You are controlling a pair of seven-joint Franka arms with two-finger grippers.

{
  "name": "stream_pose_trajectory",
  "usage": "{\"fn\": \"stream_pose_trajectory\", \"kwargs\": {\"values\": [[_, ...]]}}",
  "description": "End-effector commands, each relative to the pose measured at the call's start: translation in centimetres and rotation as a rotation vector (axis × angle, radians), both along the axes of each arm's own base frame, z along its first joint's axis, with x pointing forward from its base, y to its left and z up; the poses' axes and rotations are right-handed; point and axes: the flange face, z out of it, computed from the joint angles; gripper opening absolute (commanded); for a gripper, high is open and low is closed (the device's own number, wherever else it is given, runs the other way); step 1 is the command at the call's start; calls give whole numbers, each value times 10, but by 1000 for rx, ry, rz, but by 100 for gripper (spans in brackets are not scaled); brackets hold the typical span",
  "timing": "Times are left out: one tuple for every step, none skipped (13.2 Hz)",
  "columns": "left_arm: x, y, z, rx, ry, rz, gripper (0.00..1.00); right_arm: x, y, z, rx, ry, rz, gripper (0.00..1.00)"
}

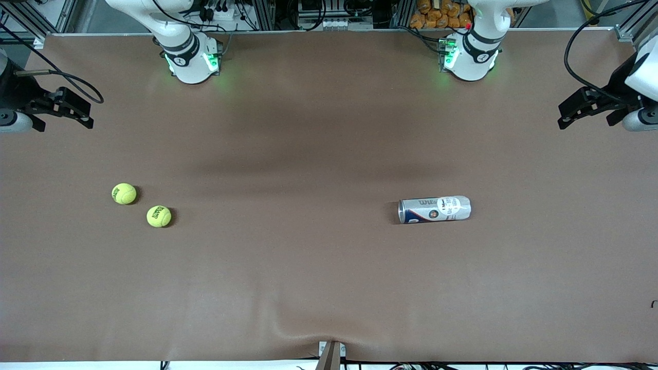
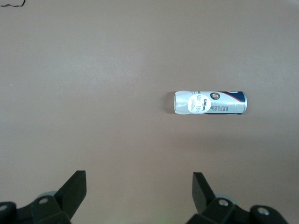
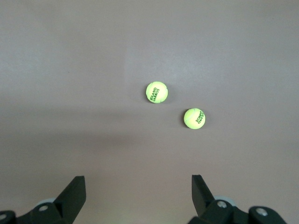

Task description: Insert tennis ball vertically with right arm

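Observation:
Two yellow tennis balls lie on the brown table toward the right arm's end: one (image 1: 124,193) and one (image 1: 159,216) slightly nearer the front camera. Both show in the right wrist view (image 3: 157,92) (image 3: 194,118). A silver and blue ball can (image 1: 434,209) lies on its side toward the left arm's end and also shows in the left wrist view (image 2: 210,102). My right gripper (image 1: 86,114) (image 3: 138,183) is open and empty, raised at its end of the table. My left gripper (image 1: 566,116) (image 2: 139,179) is open and empty, raised at the left arm's end and waiting.
The brown table cover (image 1: 329,288) has a small wrinkle at the front edge by a mount (image 1: 331,354). Both arm bases (image 1: 191,59) (image 1: 470,54) stand along the table's back edge.

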Motion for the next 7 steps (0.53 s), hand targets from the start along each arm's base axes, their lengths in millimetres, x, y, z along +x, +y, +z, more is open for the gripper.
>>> {"fn": "stream_pose_trajectory", "kwargs": {"values": [[2, 2, 6, 3, -10, 11, 100, 4, 4, 5, 43, -14, -5, 100], [3, 1, 4, 3, -7, 9, 100, 4, 5, 5, 43, -11, -2, 100], [3, 0, 5, 3, -8, 6, 100, 4, 5, 5, 43, -13, -2, 100], [3, -2, 4, 4, -7, 3, 100, 4, 4, 5, 43, -13, -4, 100], [2, -6, 2, 3, 0, -6, 100, 4, 4, 4, 43, -10, -4, 100], [3, -11, -1, 4, 18, -15, 100, 4, 5, 4, 43, -10, -2, 100], [7, -11, -5, 3, 32, -16, 100, 4, 6, 5, 43, -13, -1, 100]]}}
